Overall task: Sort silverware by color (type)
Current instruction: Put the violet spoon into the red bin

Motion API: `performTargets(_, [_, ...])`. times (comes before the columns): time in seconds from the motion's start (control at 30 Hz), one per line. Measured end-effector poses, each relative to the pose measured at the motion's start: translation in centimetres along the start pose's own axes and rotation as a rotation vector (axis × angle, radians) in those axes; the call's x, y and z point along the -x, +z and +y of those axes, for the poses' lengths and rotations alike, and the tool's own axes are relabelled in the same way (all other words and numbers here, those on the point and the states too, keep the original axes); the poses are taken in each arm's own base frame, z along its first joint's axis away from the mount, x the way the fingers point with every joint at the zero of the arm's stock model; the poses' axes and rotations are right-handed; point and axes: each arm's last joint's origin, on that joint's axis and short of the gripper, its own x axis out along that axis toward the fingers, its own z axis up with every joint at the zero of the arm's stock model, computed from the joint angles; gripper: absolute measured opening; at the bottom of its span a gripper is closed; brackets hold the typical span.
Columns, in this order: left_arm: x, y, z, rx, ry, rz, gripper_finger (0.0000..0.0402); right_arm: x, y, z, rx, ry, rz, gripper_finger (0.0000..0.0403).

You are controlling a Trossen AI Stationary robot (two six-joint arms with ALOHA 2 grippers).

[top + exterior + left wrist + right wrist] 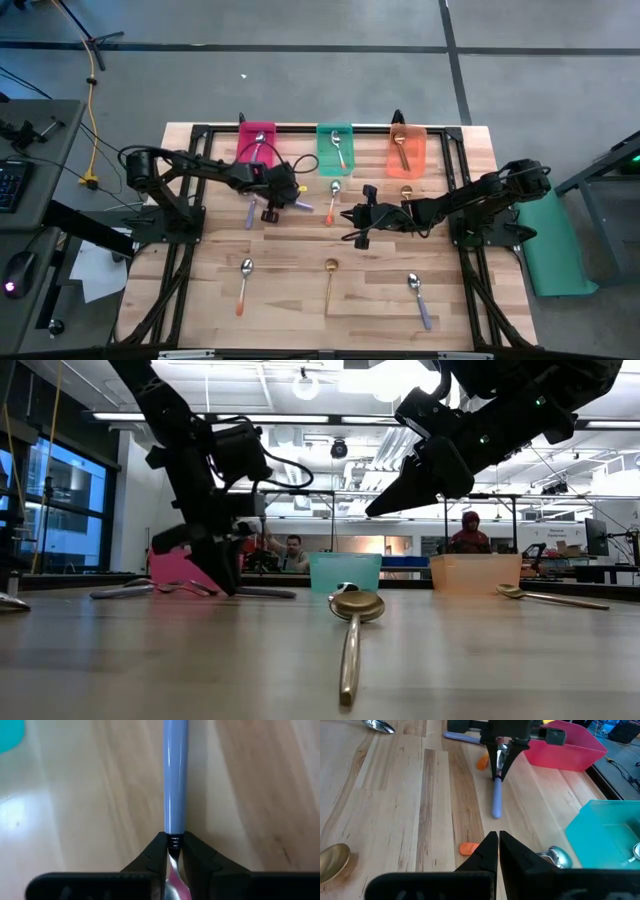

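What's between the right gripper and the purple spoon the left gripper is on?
An orange-handled spoon, per the high view. In the right wrist view it passes under the right gripper; beyond is bare wood up to the purple spoon.

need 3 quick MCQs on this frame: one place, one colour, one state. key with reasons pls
1. Where does the teal bin stand?
A. Between the red and orange bins
B. At the table's near edge
C. Stacked on the red bin

2. What colour is the handle of the spoon in the left gripper?
A. Orange
B. Gold
C. Purple

3. How is the right gripper?
A. Shut on a gold spoon
B. Shut, holding nothing
C. Wide open over the orange bin

Key:
1 A: in the high view the teal bin sits in the far row, with the red bin on one side and the orange bin on the other.
2 C: the left gripper pinches the neck of the purple-handled spoon.
3 B: the right gripper has its fingers together, with nothing between them.
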Motion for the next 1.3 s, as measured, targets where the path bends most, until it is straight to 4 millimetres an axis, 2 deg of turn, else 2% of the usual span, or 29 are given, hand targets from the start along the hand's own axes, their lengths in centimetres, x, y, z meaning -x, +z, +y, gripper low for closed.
performTargets(0.1, [0.0,0.3,-0.4,-0.013,-0.005,-0.007,0.0024,0.0,0.0,0.0,0.000,0.000,0.000,0.0000])
performTargets(0.47, [0.4,1.9,-1.1,0.001,-0.006,-0.028,0.0028,0.0,0.0,0.0,-0.003,0.009,-0.001,0.0000])
performTargets(0.77, [0.8,2.0,-1.0,0.056,-0.016,0.019,0.0101,0.0,0.0,0.0,-0.003,0.016,-0.001,0.0000])
performTargets(0.9, [0.8,1.9,-0.8,0.056,0.031,0.049,0.0118,0.0,0.0,0.1,-0.003,0.020,-0.001,0.0000])
performTargets(1.07, [0.9,1.5,-0.6,0.052,0.076,0.095,0.0121,0.0,0.0,0.0,-0.004,0.020,-0.001,0.0000])
performTargets(1.3, [0.2,1.0,-0.1,0.038,0.020,0.106,0.0103,0.0,0.0,0.0,-0.004,0.019,-0.001,0.0000])
